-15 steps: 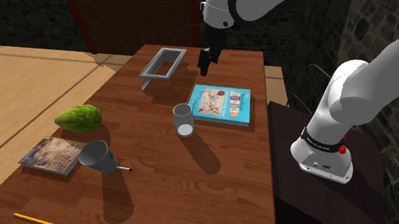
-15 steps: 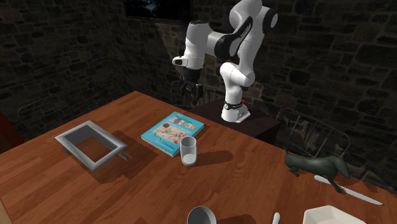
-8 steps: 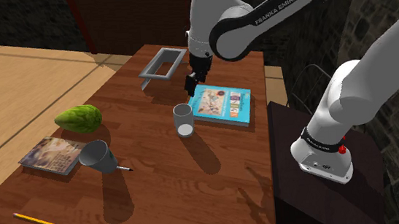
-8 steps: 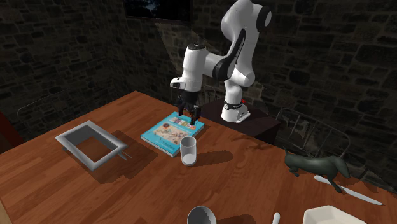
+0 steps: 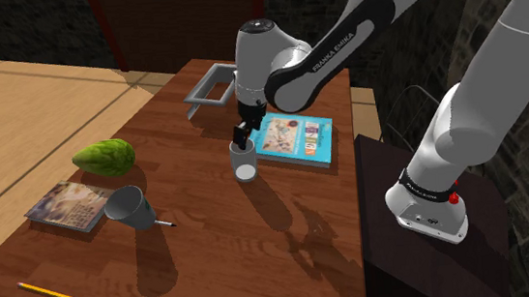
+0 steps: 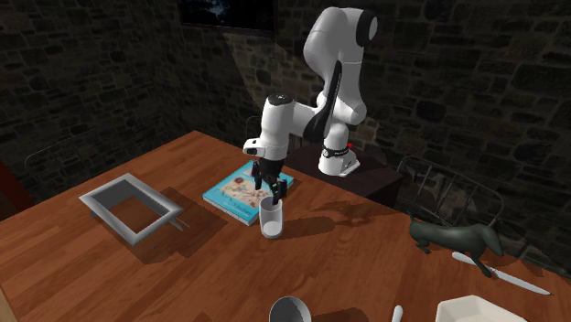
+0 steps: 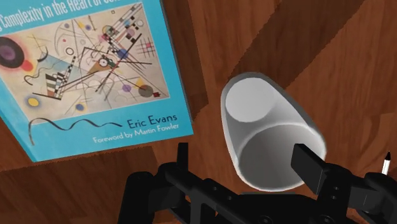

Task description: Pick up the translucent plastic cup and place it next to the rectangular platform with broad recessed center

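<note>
Judged light, thin-walled and slick: translucent cup point(image 5: 243, 160), so probably easy to tip or to squeeze out of round. Best taken across the upper wall just below the rim, one finger on each side, with modest pressure and a straight lift. Looks plain pale grey-white, with a whitish round base seen through the side wall. Stands upright on the brown table point(image 5: 260, 245), just beside the blue book point(image 5: 293, 137), toward the shoulder view's left of its near corner. Well apart from the grey rectangular platform point(image 5: 211, 84) at the far end of the table. Directly above the cup's mouth, the black gripper point(image 5: 241, 138), fingers point(image 7: 310, 167) spread apart and clasping nothing. In the wrist view, one finger outside the wall, the other over the opposite rim; contact impossible to confirm.
</note>
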